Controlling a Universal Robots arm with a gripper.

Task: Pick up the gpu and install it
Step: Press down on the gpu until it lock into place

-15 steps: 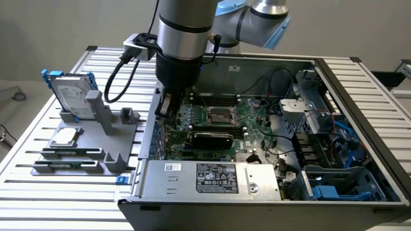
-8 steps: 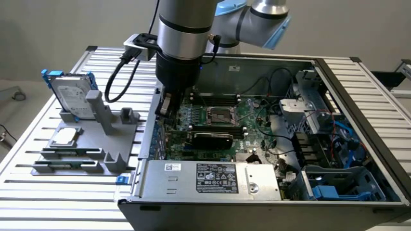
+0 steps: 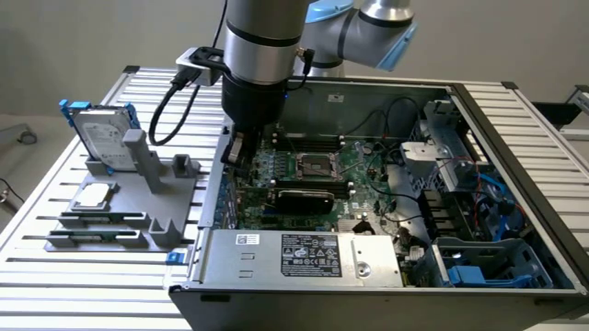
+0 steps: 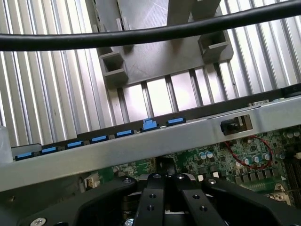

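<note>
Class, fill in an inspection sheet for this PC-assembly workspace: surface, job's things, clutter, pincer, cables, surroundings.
Surface: slatted metal table bearing an open computer case and a grey fixture.
Job's things: gpu, probably the dark piece across the middle of the motherboard, below the CPU socket in the exterior view; not certain.
Clutter: hard drive in a blue frame, upright in the fixture; CPU chip flat on it.
Pincer: pincer lowered inside the case, by its wall on the exterior view's left.
Cables: black cable looping from the wrist; blue wires inside the case.
Surroundings: plain wall.
</note>
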